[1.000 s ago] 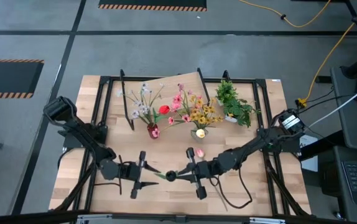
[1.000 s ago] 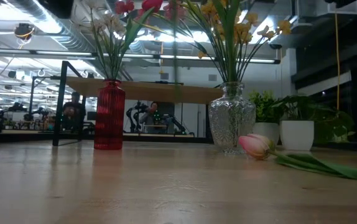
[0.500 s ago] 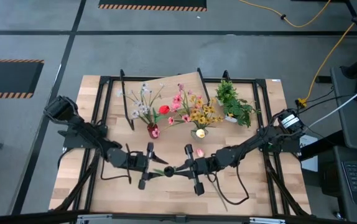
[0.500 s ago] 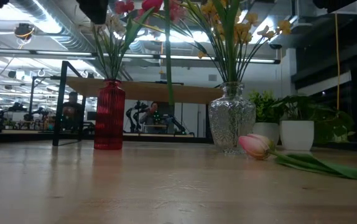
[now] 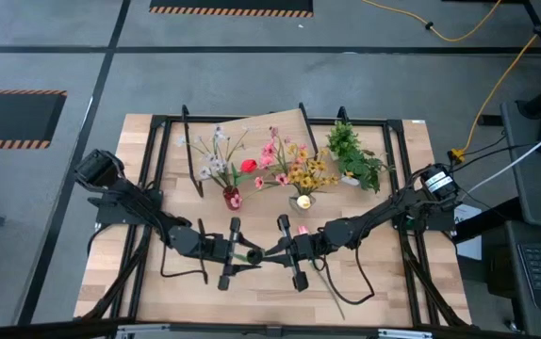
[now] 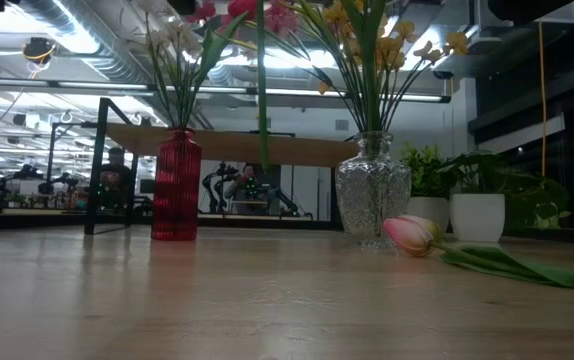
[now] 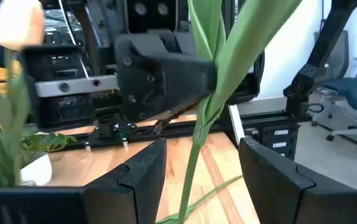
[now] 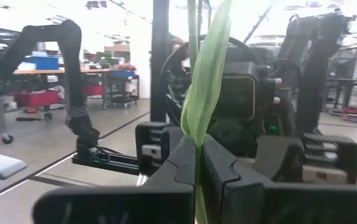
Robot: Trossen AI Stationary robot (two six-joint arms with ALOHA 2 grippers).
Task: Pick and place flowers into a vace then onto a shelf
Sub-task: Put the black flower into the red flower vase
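A green flower stem [image 7: 197, 134] with a long leaf stands upright in the air over the table's near middle. My right gripper [image 5: 267, 252] is shut on it. The stem's lower end [image 6: 262, 130] hangs clear of the table. My left gripper [image 5: 245, 256] is open and faces the right one, one finger on each side of the stem [image 7: 191, 168] without touching it. Behind stand a red vase [image 5: 233, 199] and a clear glass vase [image 5: 302, 201], both with flowers in them. A pink tulip [image 5: 302, 231] lies on the table. The light-wood shelf [image 5: 252, 127] is at the far side. My right gripper pinches the stem and its leaf [image 8: 198, 140] between its two fingers. The fingers come about level from the table's right and lie across the stem. The stem stands upright in the hold, lifted clear of the table.
A bushy green plant in a white pot [image 5: 355, 158] stands at the far right. The tulip's stem [image 6: 512, 265] stretches along the table near my right arm. Black frame rails [image 5: 148, 188] run along the table's sides.
My left gripper has moved toward the table's right and a little up, closing in on the held stem until its open fingers stand on either side of it. The stem stays upright in my right gripper.
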